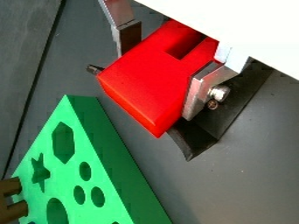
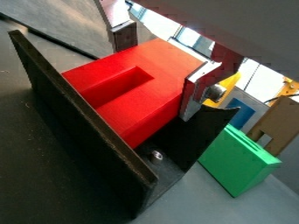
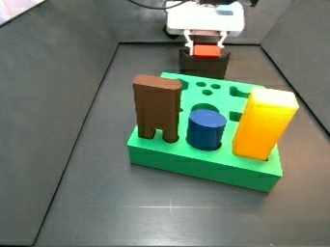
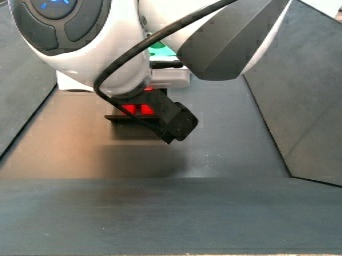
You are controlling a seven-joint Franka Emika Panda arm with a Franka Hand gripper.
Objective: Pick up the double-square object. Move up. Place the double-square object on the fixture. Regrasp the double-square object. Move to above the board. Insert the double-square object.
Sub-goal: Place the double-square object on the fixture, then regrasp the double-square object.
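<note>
Double-square object [image 2: 122,92] sat on the fixture [image 2: 82,131], against its upright wall, with your gripper [image 1: 163,66] closed on it, the fingers [image 1: 208,87] pressing either side. You were, by my reading, at the placing or regrasping stage; travel to the board [image 3: 206,159] and insertion remained.

A robotics lab test cell is showing here: dark walls are enclosing a dark floor, the gripper [image 1: 163,68] is hanging over the fixture [image 2: 82,114], near a green board [image 3: 194,159] holding blocks.
</note>
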